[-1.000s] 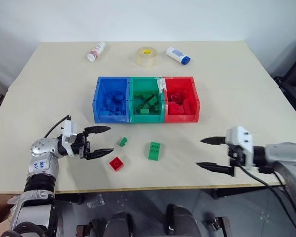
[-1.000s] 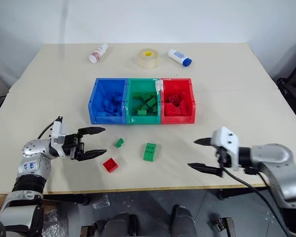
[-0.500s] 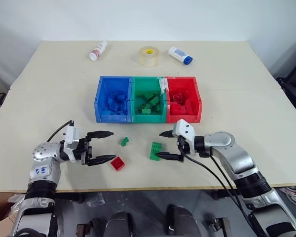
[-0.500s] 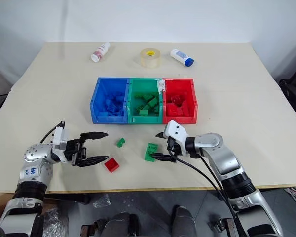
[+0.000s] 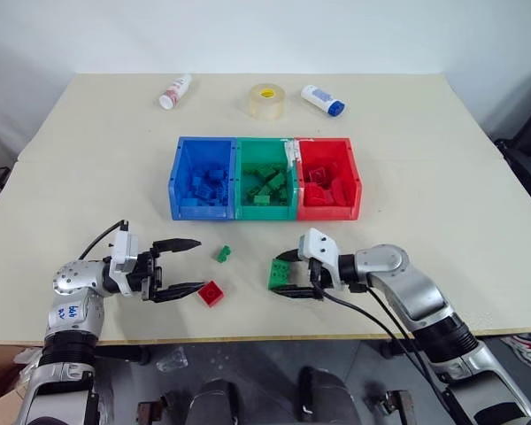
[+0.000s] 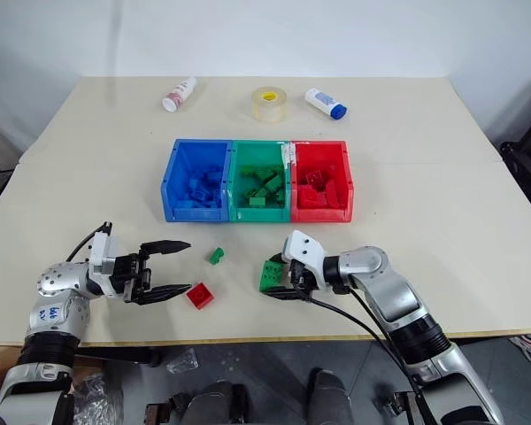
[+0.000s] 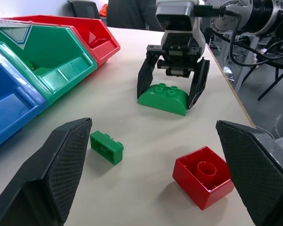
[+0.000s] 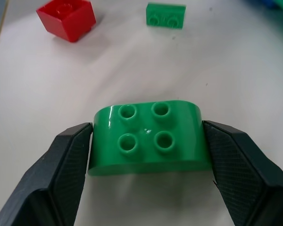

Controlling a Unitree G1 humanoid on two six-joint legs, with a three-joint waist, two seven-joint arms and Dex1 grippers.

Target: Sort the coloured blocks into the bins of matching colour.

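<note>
table (image 5: 442, 177): carries bins and loose blocks.
bins (image 5: 264, 178): joined row; blue bin holds blue blocks, green bin green ones, red bin red ones.
right hand (image 5: 286, 274): one finger on each side of the long green block (image 8: 148, 136), pads touching its ends.
left hand (image 5: 184, 265): spread wide, holding nothing.
red block (image 5: 210, 293): just beside left fingertips.
small green block (image 5: 221, 254): near, apart.

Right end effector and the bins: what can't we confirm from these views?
- Right end effector: fingers flank the big green block; firm contact clear in the right wrist view.
- Blue bin, green bin, red bin: blocks piled, too small to count in the head views.
- Left wrist view: bins cut off by the frame edge.
</note>
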